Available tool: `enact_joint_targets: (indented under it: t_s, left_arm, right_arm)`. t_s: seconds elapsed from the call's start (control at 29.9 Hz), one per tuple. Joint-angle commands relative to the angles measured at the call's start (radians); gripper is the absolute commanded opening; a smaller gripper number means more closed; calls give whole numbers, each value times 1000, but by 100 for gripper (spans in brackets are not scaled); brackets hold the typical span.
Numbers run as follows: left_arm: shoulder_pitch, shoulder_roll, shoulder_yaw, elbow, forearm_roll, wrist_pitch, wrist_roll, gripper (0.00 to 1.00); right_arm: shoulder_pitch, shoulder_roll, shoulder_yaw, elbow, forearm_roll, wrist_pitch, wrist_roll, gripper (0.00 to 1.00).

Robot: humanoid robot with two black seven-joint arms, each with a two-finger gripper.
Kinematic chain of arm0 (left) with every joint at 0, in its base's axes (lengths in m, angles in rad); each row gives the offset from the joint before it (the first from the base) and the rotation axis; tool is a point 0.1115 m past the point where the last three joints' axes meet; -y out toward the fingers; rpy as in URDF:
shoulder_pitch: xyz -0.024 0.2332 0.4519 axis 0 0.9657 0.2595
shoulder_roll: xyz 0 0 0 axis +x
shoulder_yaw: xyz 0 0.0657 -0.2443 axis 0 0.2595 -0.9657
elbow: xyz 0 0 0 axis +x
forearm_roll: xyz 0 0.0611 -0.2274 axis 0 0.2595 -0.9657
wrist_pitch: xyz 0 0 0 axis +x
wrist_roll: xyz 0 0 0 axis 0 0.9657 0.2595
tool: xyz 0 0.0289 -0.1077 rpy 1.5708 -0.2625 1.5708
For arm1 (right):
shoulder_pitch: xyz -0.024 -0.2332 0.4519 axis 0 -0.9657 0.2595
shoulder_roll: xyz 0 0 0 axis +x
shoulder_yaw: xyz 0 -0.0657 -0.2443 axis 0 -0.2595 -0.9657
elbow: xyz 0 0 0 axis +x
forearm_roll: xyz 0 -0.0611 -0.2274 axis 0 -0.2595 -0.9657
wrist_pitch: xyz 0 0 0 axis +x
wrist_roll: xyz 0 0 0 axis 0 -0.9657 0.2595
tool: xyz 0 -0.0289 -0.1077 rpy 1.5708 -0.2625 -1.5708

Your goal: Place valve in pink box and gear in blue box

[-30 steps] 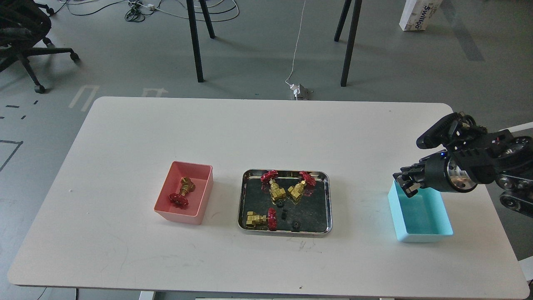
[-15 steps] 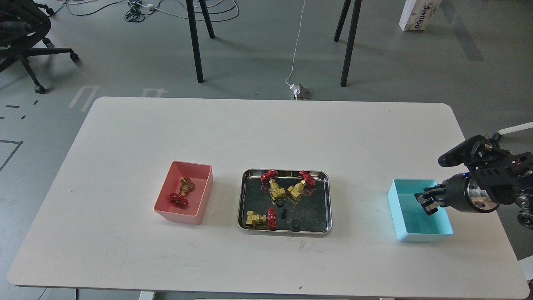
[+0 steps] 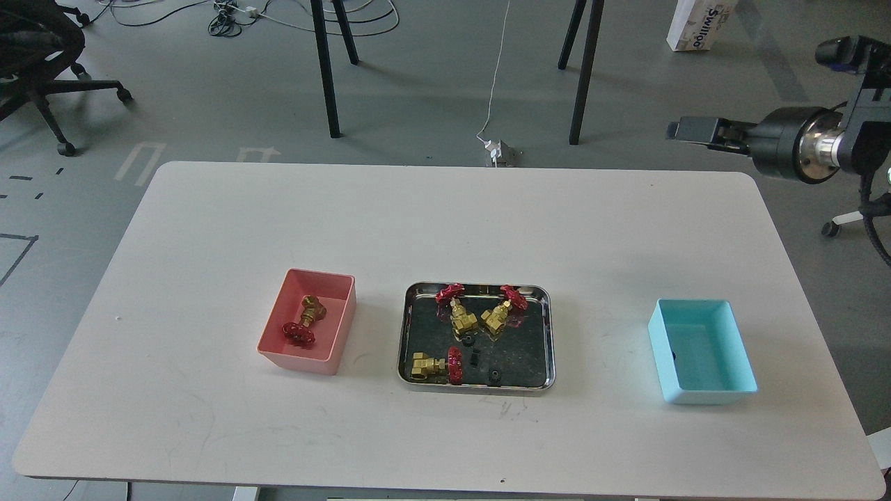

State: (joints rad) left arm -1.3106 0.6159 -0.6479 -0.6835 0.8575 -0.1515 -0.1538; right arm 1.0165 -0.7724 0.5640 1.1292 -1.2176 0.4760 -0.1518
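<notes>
Gripper on my right arm hangs high beyond the worktop edge; I cannot tell how far open it is. Far below it sits the blue box holding a gear; further left, a valve lies in the pink box

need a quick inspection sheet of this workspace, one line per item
surface: white table, faint scuffs.
job's things: one valve in pink box; three valves and three gears in steel tray; small dark gear in blue box.
clutter: nothing seen.
grippers: right gripper raised beyond the table's far right corner, empty, jaws unclear; left not in view.
cables: white cable to floor plug; more cables far left.
surroundings: grey floor, office chair, black legs, carton.
</notes>
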Motion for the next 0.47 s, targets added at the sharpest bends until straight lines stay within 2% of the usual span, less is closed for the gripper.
enact_joint_targets:
  t_s: [0.0,0.17,0.23,0.3,0.43]
  left_arm:
    - [1,-36,2,-8,3,-3,39,82]
    - [-1,-41,2,-10,5,-8,51,82]
    - [-1,-42,2,-11,6,-8,51,82]
    - [-1,-42,2,-17,6,-6,52,82]
    - [2,-42,2,-54,8,-6,68,83]
  right_arm:
    - [8,79,85,-170,94,-135,0,91]
    - [10,189,175,-291,321,-422,2,96]
    - [13,231,195,-321,394,-505,5,98]
    - [10,251,203,-322,414,-551,5,98]
    - [8,262,208,-319,423,-557,9,98]
